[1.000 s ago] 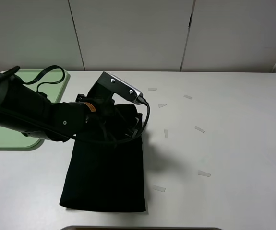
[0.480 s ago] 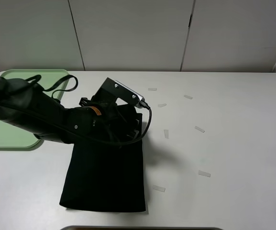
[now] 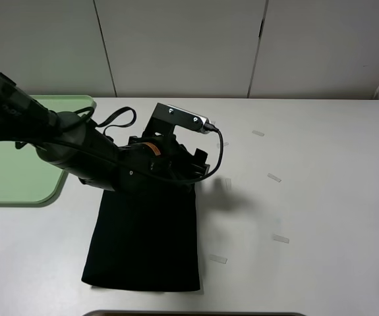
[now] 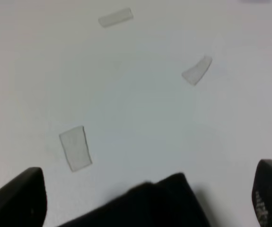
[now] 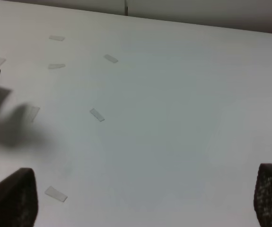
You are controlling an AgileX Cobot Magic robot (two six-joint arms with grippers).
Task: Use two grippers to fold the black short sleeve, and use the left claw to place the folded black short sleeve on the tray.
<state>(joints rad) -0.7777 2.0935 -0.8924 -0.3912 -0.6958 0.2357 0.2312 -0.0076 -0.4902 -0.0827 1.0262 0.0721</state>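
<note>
One arm shows in the high exterior view: the left one reaches in from the left edge, and its left pincer point(image 3: 199, 164) hangs over the far right corner of the black short sleeve point(image 3: 146, 240). The shirt lies folded into a tall rectangle on the white desk point(image 3: 321, 164), its near edge close to the desk's front edge. The mint-green tray point(image 3: 18, 191) sits at the left edge of the desk, apart from the shirt, partly behind the arm. Small white tape strips point(image 3: 274, 178) are scattered to the right of the shirt, and the right half of the desk is otherwise open.

Next, the left wrist view shows that pincer's two fingers point(image 4: 22, 196) standing wide apart, holding nothing. A corner of the black short sleeve point(image 4: 159, 203) pokes in between them, with bare desk and three tape strips point(image 4: 75, 148) beyond it.

Last, the right wrist view shows the right pincer point(image 5: 140, 201) spread wide and empty over bare desk, with several tape strips point(image 5: 97, 115) ahead and the left arm's shadow at one side.
</note>
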